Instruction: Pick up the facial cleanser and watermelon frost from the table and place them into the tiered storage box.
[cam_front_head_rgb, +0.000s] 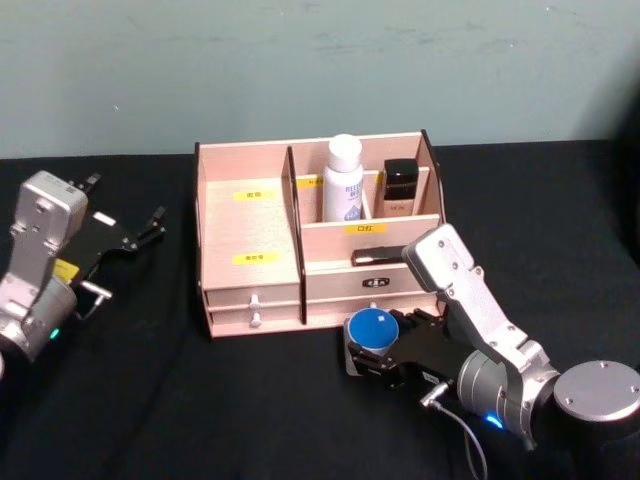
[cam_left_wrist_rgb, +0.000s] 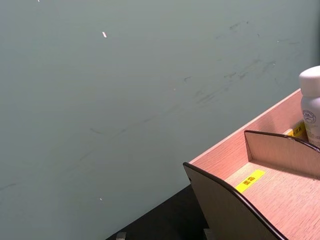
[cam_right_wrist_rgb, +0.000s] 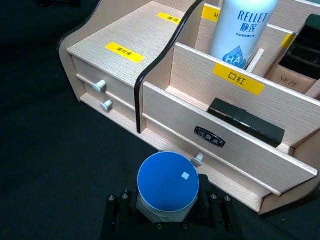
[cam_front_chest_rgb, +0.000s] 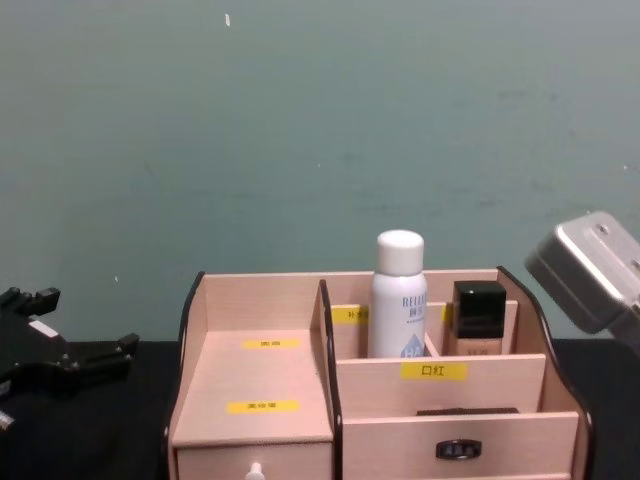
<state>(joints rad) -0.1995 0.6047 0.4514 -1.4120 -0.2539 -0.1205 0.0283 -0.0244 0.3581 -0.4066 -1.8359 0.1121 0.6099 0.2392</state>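
The robot's right gripper (cam_front_head_rgb: 372, 345) is clamped on a blue-capped container (cam_front_head_rgb: 372, 327), its 2 fingers pressed against the pale body below the round blue cap. It holds the container upright, low over the black table (cam_front_head_rgb: 200, 400) and just in front of the right-hand lower drawer of the tiered storage box (cam_front_head_rgb: 245, 225). From here I cannot tell whether the container's base touches the cloth, nor which of the 2 products it is. The box stands square in the middle of the table against a pale green wall (cam_front_chest_rgb: 300, 120), with its yellow labels (cam_front_head_rgb: 254, 195) facing forward and its small knobbed drawers (cam_front_head_rgb: 250, 297) closed. A white spray bottle (cam_front_head_rgb: 343, 180) stands upright in a rear compartment, and a dark-capped bottle (cam_front_head_rgb: 400, 188) stands in the compartment just beside it, to the right. A flat black case (cam_right_wrist_rgb: 247, 122) lies in the middle tier below them, behind the front panel. The wide shelf on the box's left half carries nothing but its labels. Well apart from all this, at the table's left side, the left gripper (cam_front_head_rgb: 128, 197) hangs idle with its fingers spread and nothing between them.
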